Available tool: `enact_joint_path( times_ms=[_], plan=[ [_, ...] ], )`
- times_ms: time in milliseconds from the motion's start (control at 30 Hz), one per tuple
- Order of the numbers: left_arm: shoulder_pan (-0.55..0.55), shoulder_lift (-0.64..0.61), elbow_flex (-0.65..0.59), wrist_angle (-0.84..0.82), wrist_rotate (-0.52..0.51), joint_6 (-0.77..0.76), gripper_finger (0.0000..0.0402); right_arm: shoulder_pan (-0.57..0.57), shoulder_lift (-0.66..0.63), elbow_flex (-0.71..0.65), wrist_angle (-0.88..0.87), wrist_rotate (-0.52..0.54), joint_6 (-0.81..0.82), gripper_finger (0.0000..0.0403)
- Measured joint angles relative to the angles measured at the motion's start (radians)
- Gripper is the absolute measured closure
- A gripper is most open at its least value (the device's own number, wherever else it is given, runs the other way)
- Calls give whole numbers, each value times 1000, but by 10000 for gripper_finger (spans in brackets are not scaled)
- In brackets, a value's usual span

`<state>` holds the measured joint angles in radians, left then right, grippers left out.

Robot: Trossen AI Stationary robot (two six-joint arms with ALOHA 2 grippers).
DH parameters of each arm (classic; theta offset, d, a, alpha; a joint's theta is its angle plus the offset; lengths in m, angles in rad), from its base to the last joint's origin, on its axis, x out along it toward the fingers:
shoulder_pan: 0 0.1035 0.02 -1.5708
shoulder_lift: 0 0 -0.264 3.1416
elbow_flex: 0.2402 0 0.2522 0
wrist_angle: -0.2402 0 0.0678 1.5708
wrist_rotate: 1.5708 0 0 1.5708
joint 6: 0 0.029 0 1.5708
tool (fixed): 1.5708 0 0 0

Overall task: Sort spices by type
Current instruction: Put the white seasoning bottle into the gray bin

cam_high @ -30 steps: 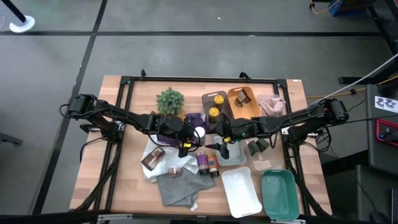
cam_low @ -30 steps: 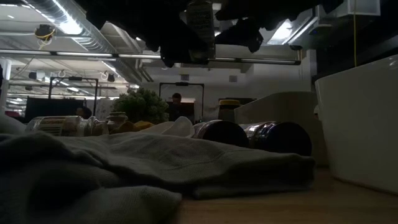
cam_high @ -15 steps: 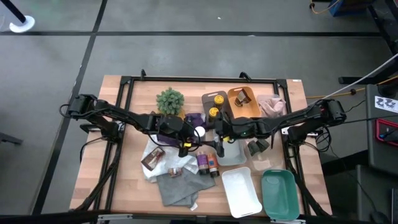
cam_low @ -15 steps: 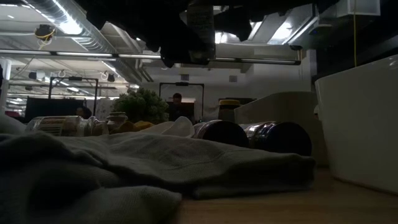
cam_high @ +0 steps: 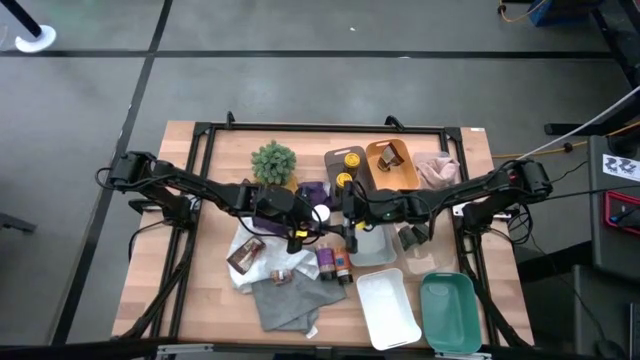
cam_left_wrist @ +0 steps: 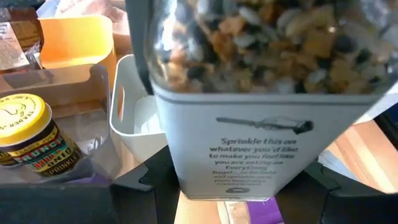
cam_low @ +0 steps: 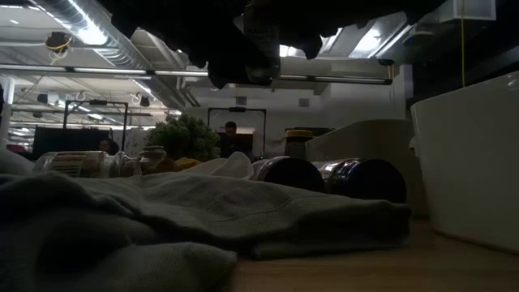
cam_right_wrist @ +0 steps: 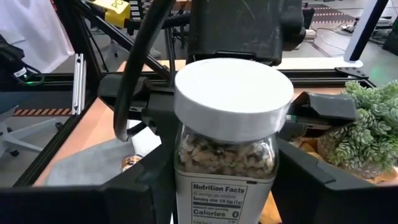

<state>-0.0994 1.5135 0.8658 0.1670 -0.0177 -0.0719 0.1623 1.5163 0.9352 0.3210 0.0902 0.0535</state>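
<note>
A white-capped jar (cam_high: 320, 213) of mixed seasoning hangs upright above the table's middle, between my two grippers. My left gripper (cam_high: 306, 224) is shut on it from the left; my right gripper (cam_high: 345, 222) is shut on it from the right. Two yellow-topped tins (cam_high: 345, 166) stand in a brown tray, and foil packets (cam_high: 390, 157) sit in an orange tray beside it. Two short bottles (cam_high: 335, 262) lie on their sides at the grey cloth's edge. A brown packet (cam_high: 247, 253) lies on the white cloth. My left gripper pinches the jar's labelled body (cam_left_wrist: 186, 180) between its two fingers, coming slanting down from the table's left. The jar stands upright, lifted clear. My right gripper has one finger (cam_right_wrist: 146, 193) against each side of the jar's body (cam_right_wrist: 186, 186), below the white cap (cam_right_wrist: 233, 93), coming nearly level from the right.
A bushy plant (cam_high: 273, 160) stands at the far left of the trays, with a pink cloth (cam_high: 437, 170) at the far right. A pale tray (cam_high: 375, 248) lies below my right gripper. A white tray (cam_high: 388, 305) and a teal tray (cam_high: 447, 310) sit near the front. A grey cloth (cam_high: 285, 300) lies front centre.
My right gripper has gone a little toward the table's left, up to the jar, and has tipped from slanting down to nearly level. The jar and my left gripper have kept still.
</note>
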Motion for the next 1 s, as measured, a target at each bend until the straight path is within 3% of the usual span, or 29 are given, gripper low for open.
enact_joint_path(
  times_ms=[667, 1000],
  plan=[
    [34, -1, 2, 7, 14, -43, 207, 0, -153, 1, -417, -3, 95, 202],
    [53, -1, 1, 10, 14, -21, 207, 0, -153, -1, -399, 6, 70, 202]
  ],
)
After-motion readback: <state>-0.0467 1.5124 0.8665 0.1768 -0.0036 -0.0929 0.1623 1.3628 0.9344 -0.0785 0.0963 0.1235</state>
